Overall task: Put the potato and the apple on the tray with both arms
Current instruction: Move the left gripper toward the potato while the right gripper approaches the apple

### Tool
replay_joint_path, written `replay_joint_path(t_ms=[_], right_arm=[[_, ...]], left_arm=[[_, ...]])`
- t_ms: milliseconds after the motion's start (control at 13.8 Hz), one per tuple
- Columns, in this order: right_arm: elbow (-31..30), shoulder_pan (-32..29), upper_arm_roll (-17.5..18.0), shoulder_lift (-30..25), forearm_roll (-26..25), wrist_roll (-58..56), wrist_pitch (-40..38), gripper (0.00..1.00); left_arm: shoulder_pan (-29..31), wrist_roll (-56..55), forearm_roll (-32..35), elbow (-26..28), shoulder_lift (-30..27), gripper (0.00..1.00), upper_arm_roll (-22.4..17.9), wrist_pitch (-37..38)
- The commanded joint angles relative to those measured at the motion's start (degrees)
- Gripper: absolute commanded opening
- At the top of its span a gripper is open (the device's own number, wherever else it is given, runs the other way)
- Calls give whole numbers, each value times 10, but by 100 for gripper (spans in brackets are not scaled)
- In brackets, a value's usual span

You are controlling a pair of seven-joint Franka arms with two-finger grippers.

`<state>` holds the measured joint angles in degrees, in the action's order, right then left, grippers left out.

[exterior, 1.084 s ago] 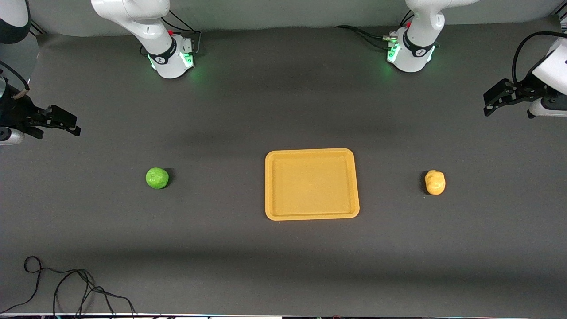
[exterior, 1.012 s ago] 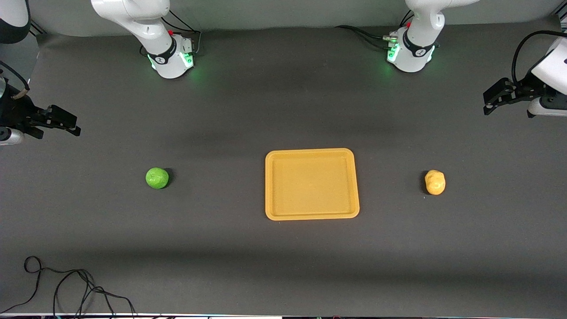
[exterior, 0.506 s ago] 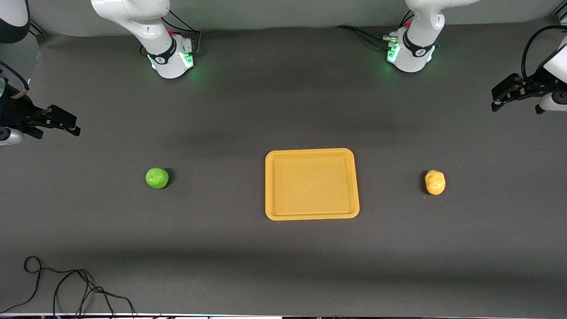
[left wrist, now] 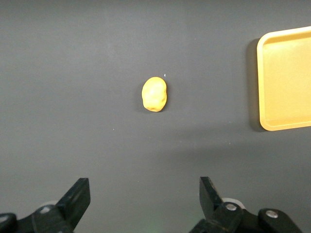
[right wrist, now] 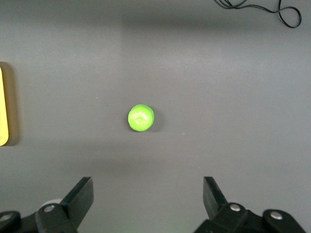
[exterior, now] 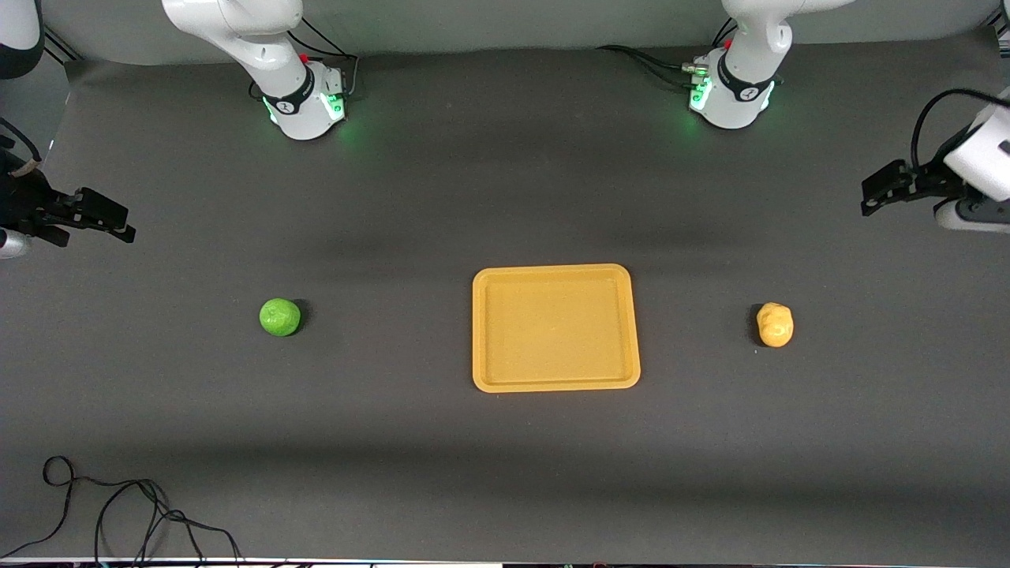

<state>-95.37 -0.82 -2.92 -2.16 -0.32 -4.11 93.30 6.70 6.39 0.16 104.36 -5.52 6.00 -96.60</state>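
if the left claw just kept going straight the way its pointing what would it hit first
Probably bare dark table. The open left claw hangs over the left arm's end of the table, and the lumpy yellow-orange potato sits near its line, so it may meet that first; depth is unclear.

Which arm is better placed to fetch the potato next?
The left. Its hand hangs open at the left arm's end of the table, where the potato lies beside the tray. The right hand, also open, is at the apple's end.
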Motion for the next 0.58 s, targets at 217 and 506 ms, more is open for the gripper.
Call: replay_joint_path(t_ms=[217,506], right_arm=[[-6,0,-16,-1,6,-8,-15,100],[-22,6,-24,15,40,-5,20,100]], left_arm=[[-1,14,18,1,92,100,1,-60],[1,16,28,59,130,100,1,-167]])
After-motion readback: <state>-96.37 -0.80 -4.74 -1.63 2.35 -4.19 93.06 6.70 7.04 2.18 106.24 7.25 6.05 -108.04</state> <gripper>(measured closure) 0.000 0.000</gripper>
